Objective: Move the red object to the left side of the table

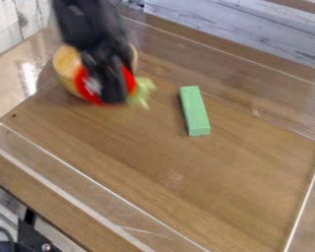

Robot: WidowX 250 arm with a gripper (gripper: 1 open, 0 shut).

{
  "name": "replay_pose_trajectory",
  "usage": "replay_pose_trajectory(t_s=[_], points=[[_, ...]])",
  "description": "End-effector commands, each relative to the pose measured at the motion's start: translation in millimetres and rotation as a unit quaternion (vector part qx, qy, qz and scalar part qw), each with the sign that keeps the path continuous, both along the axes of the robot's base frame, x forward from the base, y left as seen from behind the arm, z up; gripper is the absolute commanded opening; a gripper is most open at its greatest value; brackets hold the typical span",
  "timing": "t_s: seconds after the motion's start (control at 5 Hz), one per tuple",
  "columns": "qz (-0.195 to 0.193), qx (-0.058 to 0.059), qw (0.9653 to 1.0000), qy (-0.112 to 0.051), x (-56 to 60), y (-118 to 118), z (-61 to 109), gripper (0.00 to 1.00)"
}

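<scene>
Green block (192, 110) alone mid-table (187, 187), claw (105, 84) gripping red object (90, 87)

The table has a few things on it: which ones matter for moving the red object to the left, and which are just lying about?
Part of the job:
red object, held in the gripper
table

Just lying about:
green block
wooden bowl, mostly hidden behind the arm

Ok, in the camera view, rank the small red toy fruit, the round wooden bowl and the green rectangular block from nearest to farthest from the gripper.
1. The small red toy fruit, blurred, right at the gripper, upper left.
2. The round wooden bowl, mostly hidden behind the arm, just behind and left of the gripper.
3. The green rectangular block, lying on the dark wooden table well to the gripper's right.
</scene>
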State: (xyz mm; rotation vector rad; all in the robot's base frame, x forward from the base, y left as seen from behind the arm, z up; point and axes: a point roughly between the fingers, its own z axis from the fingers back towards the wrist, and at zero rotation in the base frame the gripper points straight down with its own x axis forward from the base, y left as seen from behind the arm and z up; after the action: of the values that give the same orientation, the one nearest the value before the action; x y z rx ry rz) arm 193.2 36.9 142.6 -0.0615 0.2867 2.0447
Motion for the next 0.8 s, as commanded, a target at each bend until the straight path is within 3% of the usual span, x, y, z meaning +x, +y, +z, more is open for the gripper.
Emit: replay_pose_trajectory(t_s=[0.0, 0.2, 0.4, 0.6], points=[[-0.011, 0.006, 0.9996, -0.027, 13.2, 33.9, 13.9, 0.00], [-0.022, -0.009, 0.9994, -0.023, 19.1, 53.9, 10.2, 1.00], [-0.034, -0.015, 0.9991, -0.020, 23.3, 49.7, 7.2, 0.00], [-0.074, -0.021, 0.9969, -0.013, 20.8, 39.0, 1.0, 0.00]])
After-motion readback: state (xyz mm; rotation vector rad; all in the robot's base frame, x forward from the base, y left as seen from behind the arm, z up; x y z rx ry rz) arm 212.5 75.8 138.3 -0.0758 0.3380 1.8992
